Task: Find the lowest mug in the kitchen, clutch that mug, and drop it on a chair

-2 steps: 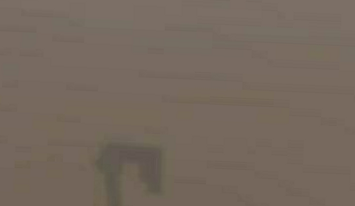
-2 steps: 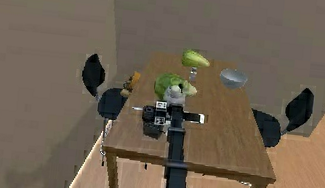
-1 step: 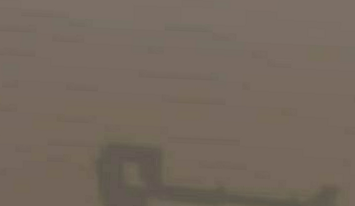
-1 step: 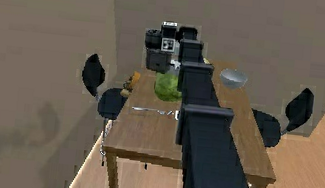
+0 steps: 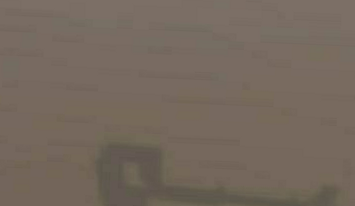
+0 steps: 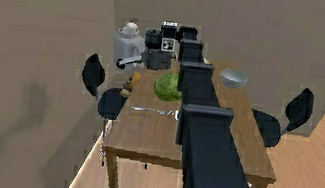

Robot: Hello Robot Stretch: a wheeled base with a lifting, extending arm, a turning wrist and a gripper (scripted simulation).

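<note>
Arm out across the table (image 6: 222,128), gripper (image 6: 150,59) near a grey pot (image 6: 129,41). Holding anything? Can't tell. Mug too small to pick out there. Nearest chair (image 6: 94,71) sits just left of the gripper.

Brown rectangular wooden table (image 6: 145,141) w/ a round green leafy lump (image 6: 168,85) nr its middle. Beyond the lump: silver lidded metal pot (image 6: 129,43) & dark pot (image 6: 159,59). Right of it: grey bowl (image 6: 233,77). In front: thin silver utensil (image 6: 149,110).
</note>
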